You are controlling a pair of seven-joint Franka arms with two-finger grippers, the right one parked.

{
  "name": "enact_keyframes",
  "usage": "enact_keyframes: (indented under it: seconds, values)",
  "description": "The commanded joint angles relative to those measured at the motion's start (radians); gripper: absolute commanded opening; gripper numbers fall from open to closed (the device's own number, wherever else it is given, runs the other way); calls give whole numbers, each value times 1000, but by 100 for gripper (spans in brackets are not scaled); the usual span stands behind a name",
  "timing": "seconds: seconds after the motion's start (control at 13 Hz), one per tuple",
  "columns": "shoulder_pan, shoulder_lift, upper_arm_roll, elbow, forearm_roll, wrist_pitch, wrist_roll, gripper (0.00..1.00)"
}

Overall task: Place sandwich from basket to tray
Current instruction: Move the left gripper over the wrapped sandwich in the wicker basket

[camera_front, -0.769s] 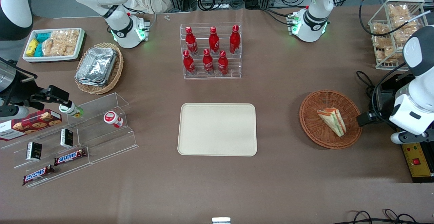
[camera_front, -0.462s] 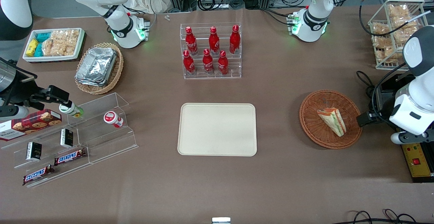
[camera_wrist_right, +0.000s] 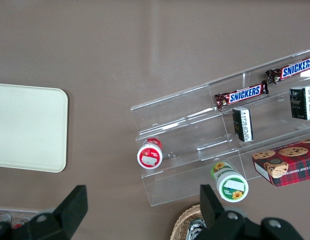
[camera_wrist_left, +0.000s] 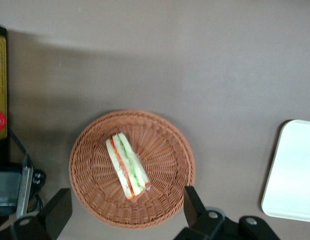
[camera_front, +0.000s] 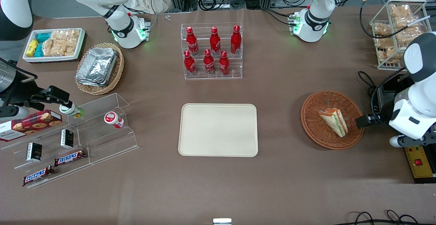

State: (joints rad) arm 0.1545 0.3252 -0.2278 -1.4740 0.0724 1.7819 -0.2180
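The wrapped wedge sandwich (camera_front: 333, 121) (camera_wrist_left: 126, 166) lies in the round reddish-brown wicker basket (camera_front: 316, 129) (camera_wrist_left: 165, 150), toward the working arm's end of the table. My gripper (camera_front: 361, 121) (camera_wrist_left: 126, 212) hovers above the basket's rim on the side toward the working arm. It is open wide, with nothing between its black fingers (camera_wrist_left: 195, 207). The sandwich lies just clear of the gap between them. The beige tray (camera_front: 218, 129) (camera_wrist_left: 292, 170) sits bare at mid-table.
A rack of red bottles (camera_front: 213, 51) stands farther from the camera than the tray. A wire rack of snack bags (camera_front: 396, 30), cables and a yellow control box (camera_front: 419, 160) crowd the working arm's end. Acrylic shelves (camera_front: 75, 136) and a foil-container basket (camera_front: 98, 68) lie toward the parked arm's end.
My arm has come down slightly, bringing the gripper a little lower. The sandwich, basket and tray have not moved.
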Motion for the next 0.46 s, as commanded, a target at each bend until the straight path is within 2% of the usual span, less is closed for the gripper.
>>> enact_keyframes:
  seconds: [0.0,0.15,0.38]
  values:
    - [20,-14,11,-179,-17,135,-105,98]
    - [26,-29,18,-311,-19,275,-293,98]
    - [26,23,16,-344,-19,323,-524,98]
